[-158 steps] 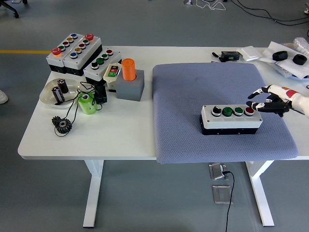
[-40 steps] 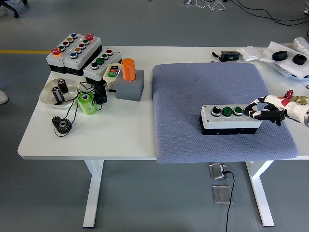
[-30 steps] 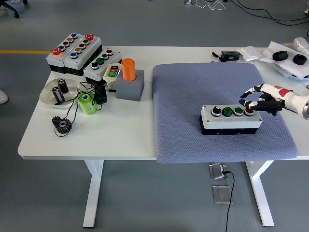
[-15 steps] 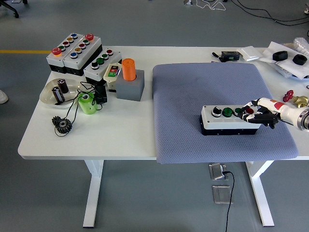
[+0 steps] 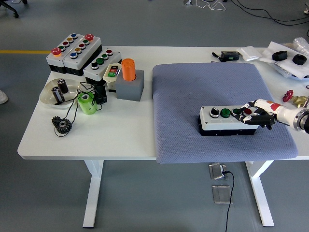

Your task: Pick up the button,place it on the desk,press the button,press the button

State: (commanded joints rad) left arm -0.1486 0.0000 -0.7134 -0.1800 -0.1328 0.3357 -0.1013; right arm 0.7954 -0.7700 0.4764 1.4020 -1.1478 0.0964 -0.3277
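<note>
Resting on the grey pad [image 5: 212, 92] toward its near right part, the button box [image 5: 227, 121] lies flat, a white-topped case with a black base and four buttons in a row: a black-and-white one at its left end, two green ones, and a red one [image 5: 247, 111] at its right end. The right robot hand [image 5: 258, 114] comes in from 3 o'clock and lies over the box's right end, its fingers [image 5: 251, 105] curled loosely around that end and touching the top by the red button; it holds nothing.

At 9 o'clock from the box, well apart on the bare white surface [image 5: 120, 130], a small black gear [image 5: 63, 125] sits near the left edge with a thin cable looping from it. Just beyond it stand a green cup [image 5: 87, 103] and a clear dish [image 5: 59, 92] with dark cylinders inside.

Farther back, a grey block [image 5: 129, 87] carries an upright orange cylinder [image 5: 128, 69]. Beside it, at 9 o'clock, a small white box with a green and a red button [image 5: 112, 71] lies among larger control boxes [image 5: 75, 52] with coloured buttons, grouped at the far left corner.

At the far right corner lie a black device [image 5: 230, 55], white sheets [image 5: 251, 52] and dark rounded items [image 5: 280, 55]. Red and brass fittings [image 5: 293, 98] sit at the right edge, just beyond the robot's wrist.
</note>
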